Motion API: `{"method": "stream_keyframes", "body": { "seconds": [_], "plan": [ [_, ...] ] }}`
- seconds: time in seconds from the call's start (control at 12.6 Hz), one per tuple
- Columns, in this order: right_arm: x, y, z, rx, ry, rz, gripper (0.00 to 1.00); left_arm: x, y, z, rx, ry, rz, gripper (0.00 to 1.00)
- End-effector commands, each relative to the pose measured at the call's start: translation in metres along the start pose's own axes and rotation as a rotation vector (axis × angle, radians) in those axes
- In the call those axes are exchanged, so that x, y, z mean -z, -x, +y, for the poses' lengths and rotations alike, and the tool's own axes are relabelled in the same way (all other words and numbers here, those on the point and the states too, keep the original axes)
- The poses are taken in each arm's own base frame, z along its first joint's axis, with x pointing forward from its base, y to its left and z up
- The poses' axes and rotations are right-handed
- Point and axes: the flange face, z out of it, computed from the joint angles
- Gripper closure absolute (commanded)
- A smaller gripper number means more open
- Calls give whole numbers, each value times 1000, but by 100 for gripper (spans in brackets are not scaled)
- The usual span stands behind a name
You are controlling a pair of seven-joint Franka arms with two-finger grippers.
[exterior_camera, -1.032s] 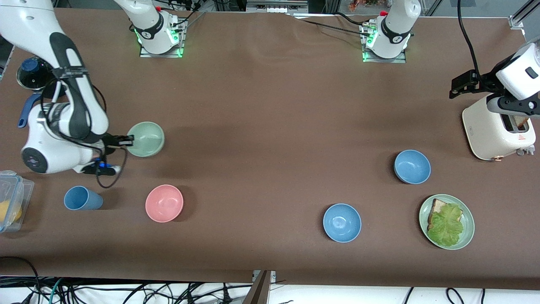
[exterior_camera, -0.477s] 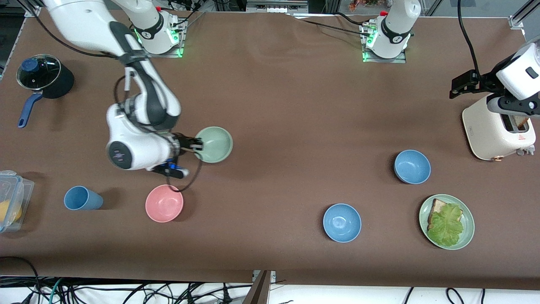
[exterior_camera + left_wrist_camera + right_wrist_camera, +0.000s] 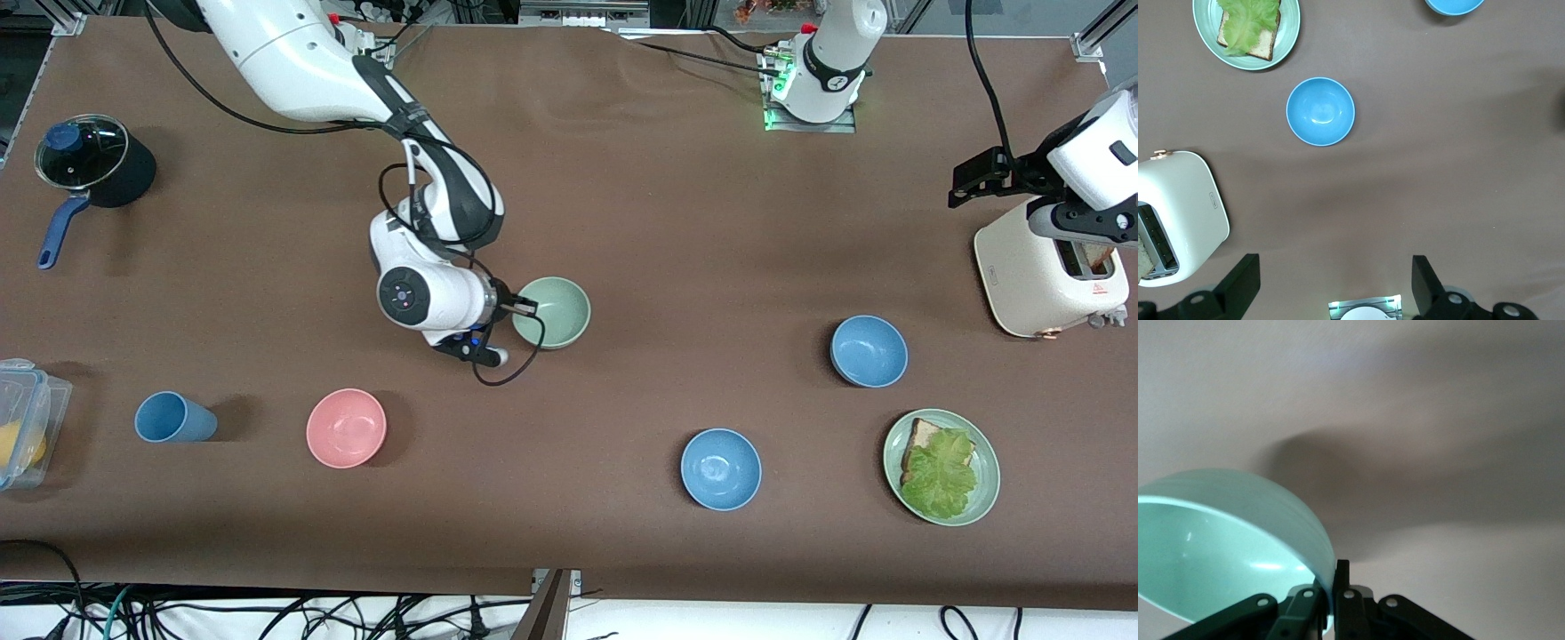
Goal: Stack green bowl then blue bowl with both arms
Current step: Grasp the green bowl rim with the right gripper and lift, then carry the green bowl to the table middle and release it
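Mid-table, green bowl (image 3: 553, 312) mouth-up

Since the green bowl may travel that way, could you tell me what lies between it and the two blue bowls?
Only bare tablecloth, per the front view: the green bowl, pinched by the right gripper, has nothing between it and either blue bowl.

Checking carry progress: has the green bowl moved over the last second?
Yes. Held by the right gripper, the green bowl has travelled away from the pink bowl, toward the left arm's end.

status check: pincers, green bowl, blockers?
Right pincer shut on green bowl rim, bowl lifted over mid-table. Left pincer open, waiting above toaster. Blue bowl untouched. Nothing in the way.
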Motion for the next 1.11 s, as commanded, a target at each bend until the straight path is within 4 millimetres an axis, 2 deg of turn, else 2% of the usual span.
{"method": "stream_keyframes", "body": {
  "seconds": [0.0, 0.16, 0.64, 0.71, 0.79, 0.87, 1.03],
  "plan": [
    [-20, 20, -29, -53, -27, 15, 100, 6, 1, -2, 8, 18, 5, 0],
    [-36, 30, -37, -69, -25, 16, 100, 6, 1, -2, 9, 17, 5, 0],
    [-73, 39, -39, -126, -33, -57, 96, 6, 0, -3, 9, 15, 8, 0],
    [-74, 39, -38, -126, -32, -58, 81, 8, -2, -2, 6, 11, 26, 0],
    [-74, 39, -38, -122, -32, -58, 36, 9, -3, -3, 0, 10, 37, 0],
    [-71, 39, -39, -118, -34, -55, 1, 8, -5, -3, -1, 11, 43, 0],
    [-56, 33, -39, -112, -43, -51, 0, 10, -7, -4, -1, 7, 66, 0]
  ]
}}
